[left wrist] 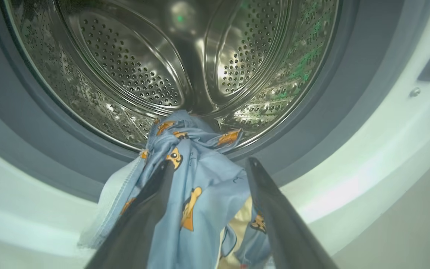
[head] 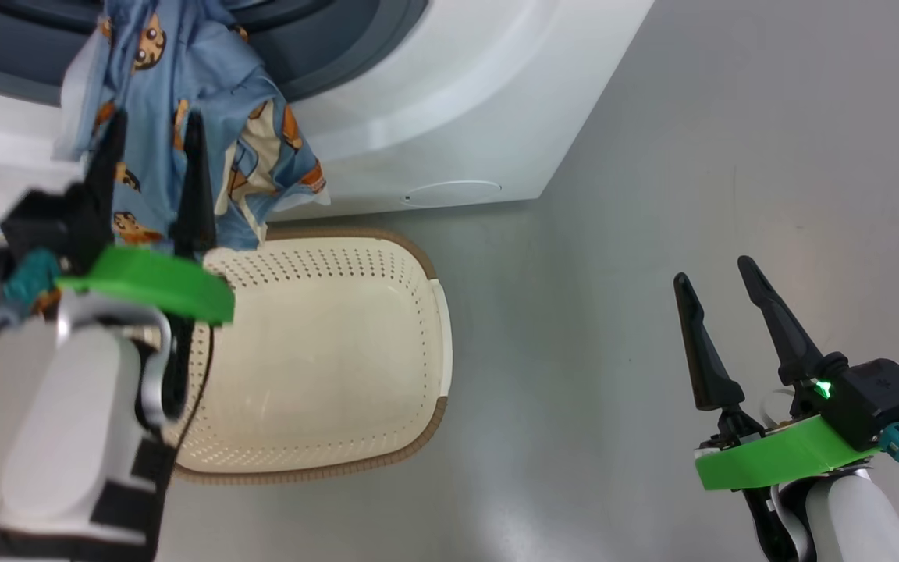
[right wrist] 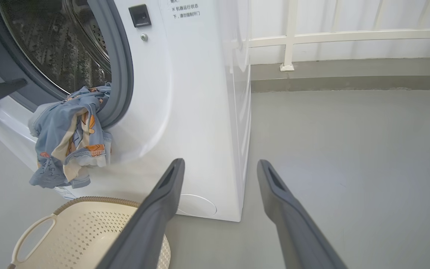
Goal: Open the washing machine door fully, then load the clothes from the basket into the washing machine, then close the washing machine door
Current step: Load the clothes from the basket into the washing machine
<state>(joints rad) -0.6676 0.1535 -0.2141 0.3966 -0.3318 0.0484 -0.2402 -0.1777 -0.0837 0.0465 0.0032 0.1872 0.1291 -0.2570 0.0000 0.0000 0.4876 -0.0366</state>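
Observation:
The white washing machine [head: 457, 94] stands with its opening bare; its door is out of view. The light blue printed clothes [head: 184, 70] hang half out over the grey gasket [left wrist: 32, 142], their upper end on the lip of the steel drum [left wrist: 133, 67] and the rest drooping down the machine's front [right wrist: 69, 138]. My left gripper [head: 154, 125] is open just in front of that cloth, one finger to either side of the hanging fabric [left wrist: 200, 186]. Below it sits the cream basket [head: 325, 265], with nothing inside. My right gripper [head: 713, 269] is open over the floor to the right, holding nothing.
Grey floor [head: 652, 195] stretches to the right of the machine. A white railing [right wrist: 330, 35] and a low kerb run along the far side. A round service cover [right wrist: 196, 204] sits low on the machine's front, and a black latch slot [right wrist: 139, 15] beside the opening.

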